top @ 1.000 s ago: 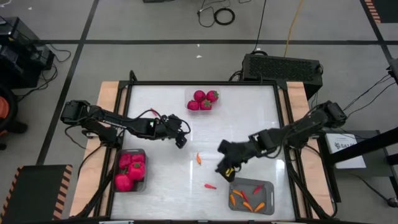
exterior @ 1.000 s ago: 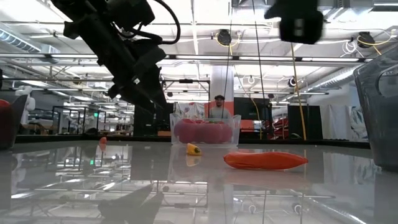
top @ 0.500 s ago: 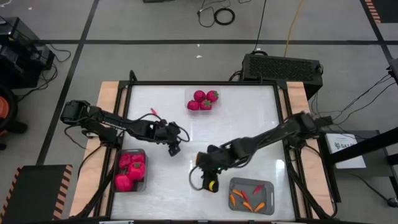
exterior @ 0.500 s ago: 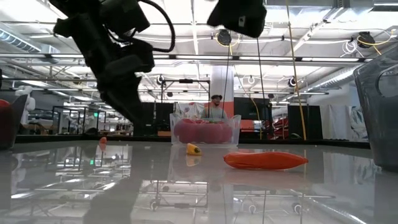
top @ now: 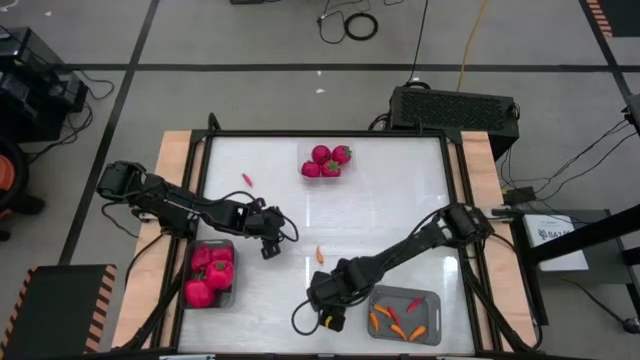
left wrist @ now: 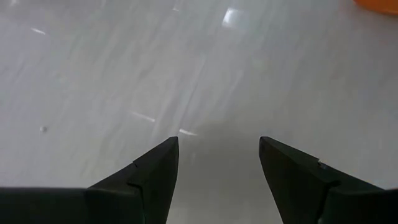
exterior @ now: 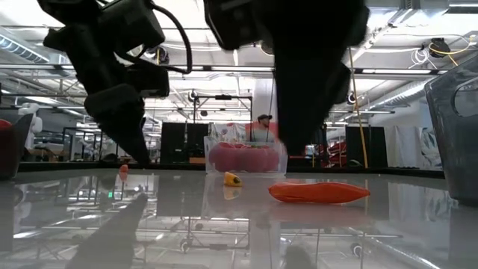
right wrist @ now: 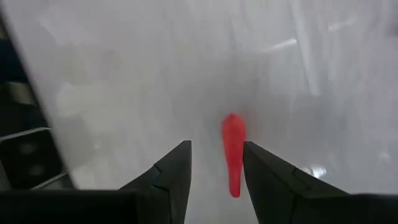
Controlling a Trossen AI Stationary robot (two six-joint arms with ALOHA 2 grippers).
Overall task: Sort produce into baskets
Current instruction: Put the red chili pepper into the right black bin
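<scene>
white glossy counter (top: 400,200) with wooden side strips, black perforated-top box (top: 455,107) behind it, coiled black cable (top: 360,26) on grey floor, person (exterior: 261,128) in background

Two dark, multi-jointed arms are seen, with black cables looped along their links. The left gripper (left wrist: 217,163) and the right gripper (right wrist: 216,163) are each ended by tapered, matte black, wedge-shaped fingers.

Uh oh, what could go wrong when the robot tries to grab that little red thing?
The right gripper hangs open over a thin red chili lying flat on the shiny table. The fingers might push it away, or pinch only its tip so it slips out. The grey bin sits close beside, so the arm could bump it.
</scene>
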